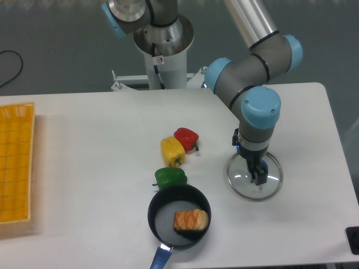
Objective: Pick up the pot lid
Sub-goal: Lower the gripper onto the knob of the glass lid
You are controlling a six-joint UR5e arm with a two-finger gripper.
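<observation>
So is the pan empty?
No, it has something in it: an orange-brown lump lies inside the pan. I can't tell what the lump is.

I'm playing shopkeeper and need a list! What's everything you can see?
Pot lid: 1, clear with silver rim, below the claw
Pan: 1, black with blue handle, front
Bread-like food: 1, orange-brown, in the pan
Bell peppers: 3; green behind pan, yellow behind green, red beside yellow
Crate: 1, orange-yellow, left edge
Table: 1, white, underneath
Cable: 1, black, top left
Arm: 1, silvery-grey, top right
Claw: 1, greyish, over lid
</observation>
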